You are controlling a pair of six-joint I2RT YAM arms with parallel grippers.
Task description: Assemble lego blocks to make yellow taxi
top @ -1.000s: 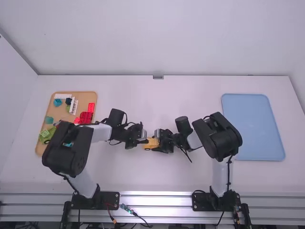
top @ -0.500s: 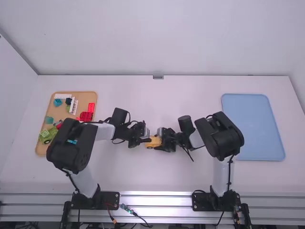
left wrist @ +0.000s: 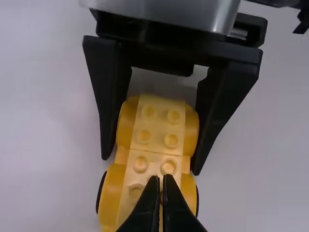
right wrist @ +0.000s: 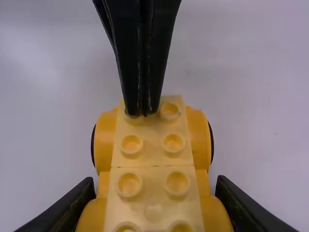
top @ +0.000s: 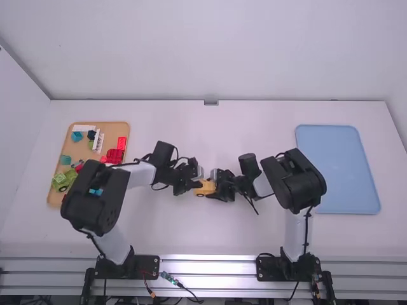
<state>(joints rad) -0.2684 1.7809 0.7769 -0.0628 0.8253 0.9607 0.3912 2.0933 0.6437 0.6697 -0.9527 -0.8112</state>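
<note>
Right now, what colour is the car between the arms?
The car is orange-yellow, paler on top; clearest in the right wrist view.

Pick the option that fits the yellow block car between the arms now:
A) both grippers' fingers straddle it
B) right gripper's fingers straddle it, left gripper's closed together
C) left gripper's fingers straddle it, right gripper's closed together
B: the right gripper spans its sides; the left gripper's fingertips meet.
</note>
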